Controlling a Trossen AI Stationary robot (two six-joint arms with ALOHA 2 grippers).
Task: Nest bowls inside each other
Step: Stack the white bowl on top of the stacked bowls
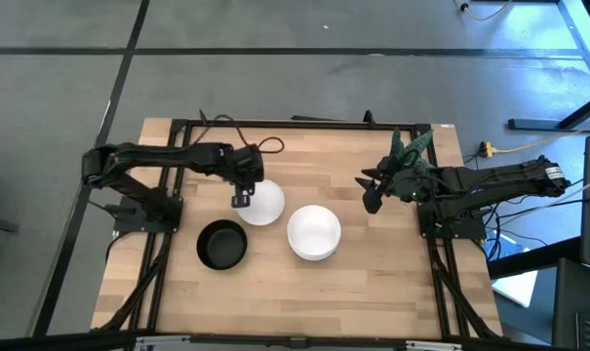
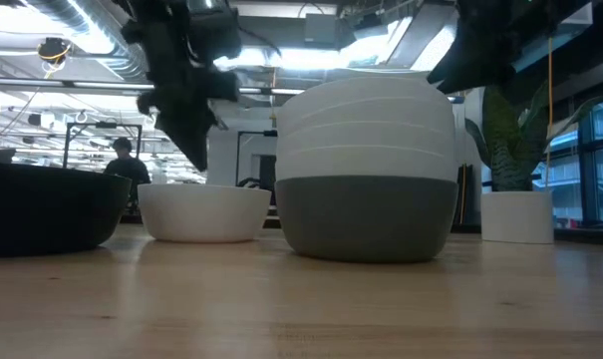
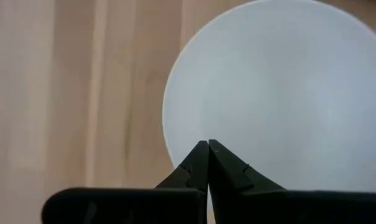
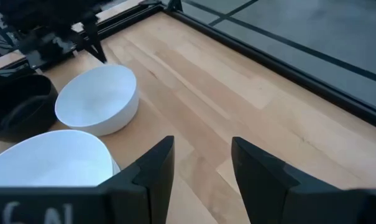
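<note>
On the light wooden tabletop [image 1: 373,253] a stack of smooth round bowls, white ones nested in a dark grey one [image 2: 366,170], serves as landmark. A single white smooth bowl [image 1: 262,203] lies just beside it, a black round bowl [image 1: 221,244] near. The left tool [image 1: 241,200], fingers pressed together and empty, is held over the single bowl's rim. The right tool [image 1: 371,198] stands part open, empty, apart. The bowls are judged stiff, light, slippery; the rim is best pinched.

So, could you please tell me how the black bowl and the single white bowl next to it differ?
The black bowl is dark and has nothing over it; the single white bowl is pale and sits under the shut left end effector. Both stand upright, empty and unstacked on the table.
</note>
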